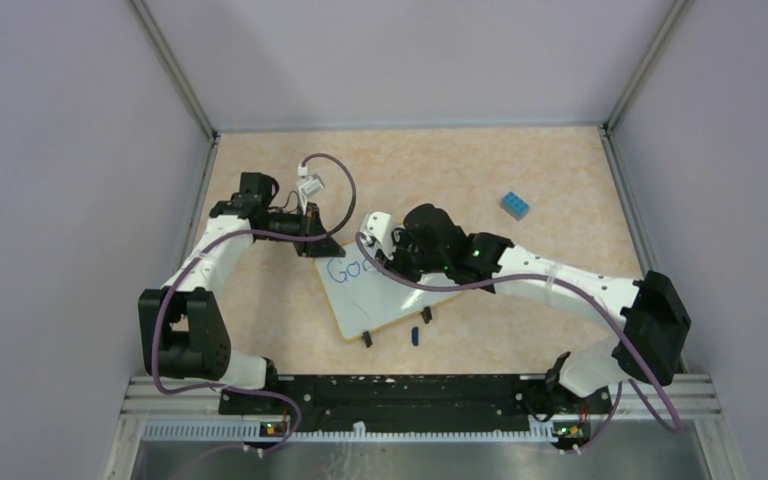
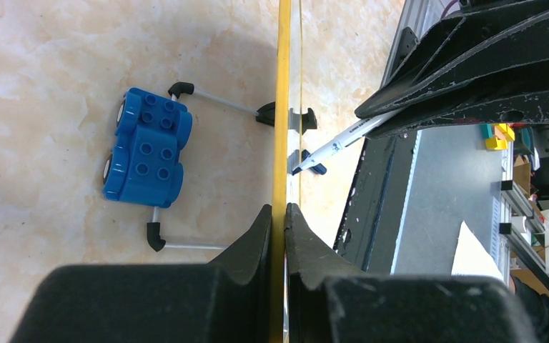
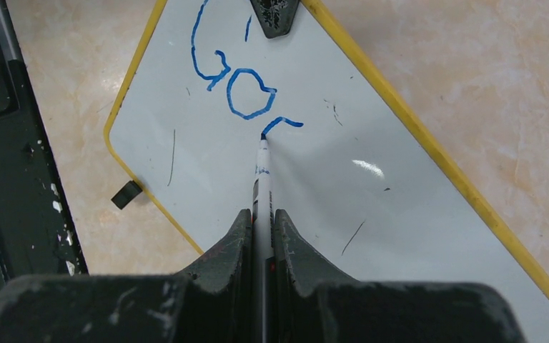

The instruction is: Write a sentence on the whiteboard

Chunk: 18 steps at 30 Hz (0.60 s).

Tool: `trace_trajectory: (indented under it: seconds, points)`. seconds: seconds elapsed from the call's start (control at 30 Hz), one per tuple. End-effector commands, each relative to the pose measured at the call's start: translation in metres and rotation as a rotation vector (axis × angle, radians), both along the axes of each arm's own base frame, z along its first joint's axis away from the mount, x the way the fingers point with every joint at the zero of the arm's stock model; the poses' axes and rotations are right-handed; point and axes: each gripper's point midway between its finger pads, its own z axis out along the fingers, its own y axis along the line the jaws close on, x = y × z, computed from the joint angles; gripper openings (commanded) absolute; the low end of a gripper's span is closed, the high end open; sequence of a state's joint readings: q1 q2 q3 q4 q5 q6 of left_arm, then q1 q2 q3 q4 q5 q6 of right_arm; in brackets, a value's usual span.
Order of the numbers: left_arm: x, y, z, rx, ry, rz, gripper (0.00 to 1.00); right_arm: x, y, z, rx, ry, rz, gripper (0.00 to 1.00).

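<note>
Whiteboard at the right jaws: they are clamped narrow on a white marker. Its barrel runs straight out between them, and its tip touches the board at the end of a blue stroke.
Whiteboard at the left jaws: they are closed tight on the board's yellow rim at its far corner, pinching it edge-on.
Why held so: by my judgement, the left grip braces the board against the push of the pen. The marker lies along the jaw line so its tip sits in the wrist camera's sight.
Lettering: "G", "o" and the opening curve of a third letter, so the sentence is barely begun.
Board's place: the middle of the table, angled, between the two arms, with its black clip feet toward the bases.
Right wrist only: the pen tip's contact and the letter shapes, which the arm partly covers from above.
Left wrist only: wire legs behind the clips, and a blue studded block on the table at the board's rear side. Whether it is the blue brick seen from above, I cannot tell.
</note>
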<state>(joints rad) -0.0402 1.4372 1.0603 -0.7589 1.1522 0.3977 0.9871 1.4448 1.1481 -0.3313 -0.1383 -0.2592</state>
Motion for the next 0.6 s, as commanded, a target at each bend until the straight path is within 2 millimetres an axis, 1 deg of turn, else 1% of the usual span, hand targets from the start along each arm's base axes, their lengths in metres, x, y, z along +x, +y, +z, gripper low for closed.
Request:
trace_trajectory:
  seconds: [0.0, 0.3, 0.57]
  points:
    - [0.006, 0.005, -0.004, 0.044, -0.032, 0.019, 0.0, 0.005, -0.009, 0.004, -0.001, -0.028, -0.029, 0.0]
    - [0.007, 0.005, -0.002, 0.042, -0.034, 0.02, 0.0, 0.014, -0.02, 0.007, -0.019, -0.058, -0.067, 0.0]
    - [0.007, 0.005, -0.002, 0.041, -0.035, 0.02, 0.0, 0.028, -0.024, 0.019, -0.014, -0.098, -0.098, 0.0]
